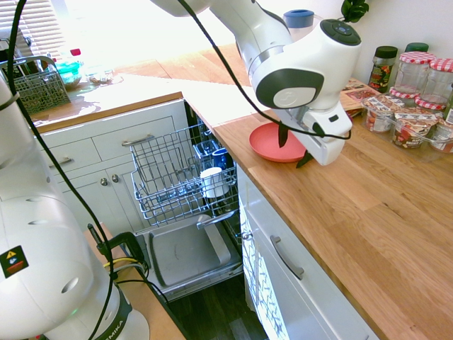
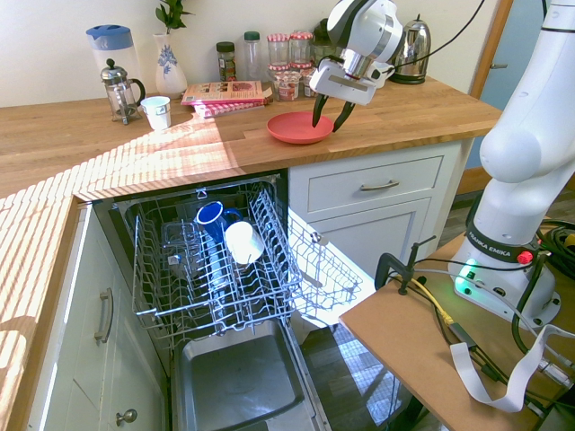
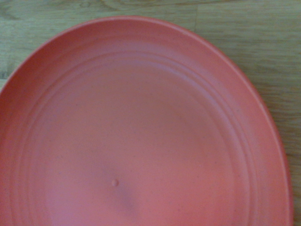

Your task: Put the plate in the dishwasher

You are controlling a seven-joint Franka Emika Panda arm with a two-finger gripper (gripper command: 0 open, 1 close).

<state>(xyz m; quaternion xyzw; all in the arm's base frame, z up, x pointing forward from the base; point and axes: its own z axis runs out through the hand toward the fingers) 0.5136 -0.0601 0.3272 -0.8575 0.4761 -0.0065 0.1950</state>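
Note:
The coral-pink plate [image 1: 265, 143] [image 2: 292, 128] lies flat on the wooden counter, above the dishwasher's right side. It fills the wrist view [image 3: 141, 132]. My gripper [image 1: 294, 147] [image 2: 329, 117] is tilted and open, low over the plate's edge on the side away from the dishwasher. One finger is over the plate and the other just outside its rim; nothing is held. The dishwasher [image 2: 216, 269] stands open with its wire rack [image 1: 170, 173] pulled out. A white mug [image 2: 243, 241] and a blue cup [image 2: 211, 218] sit in the rack.
Jars [image 1: 414, 85], a magazine [image 2: 229, 92], a vase [image 2: 169, 63], a French press [image 2: 119, 90], a small cup [image 2: 157, 112] and a kettle [image 2: 411, 40] stand along the counter's back. A grey cutlery basket [image 1: 32, 85] sits on the far counter. The lowered door panel [image 2: 238, 377] lies below the rack.

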